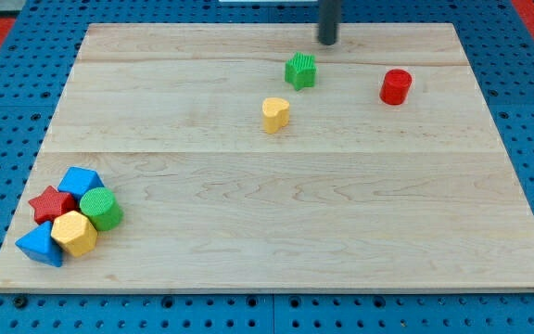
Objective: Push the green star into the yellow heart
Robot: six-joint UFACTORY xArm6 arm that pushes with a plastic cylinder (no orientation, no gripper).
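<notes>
The green star (300,70) lies on the wooden board (276,232) near the view's top, a little right of centre. The yellow heart (275,114) lies just below and left of it, with a small gap between them. My tip (328,42) is above and to the right of the green star, close to the board's top edge, not touching it.
A red cylinder (396,86) sits right of the star. At the bottom left is a cluster: a blue block (82,180), a red star (51,203), a green cylinder (102,208), a yellow hexagon (74,233) and a blue triangle (40,245).
</notes>
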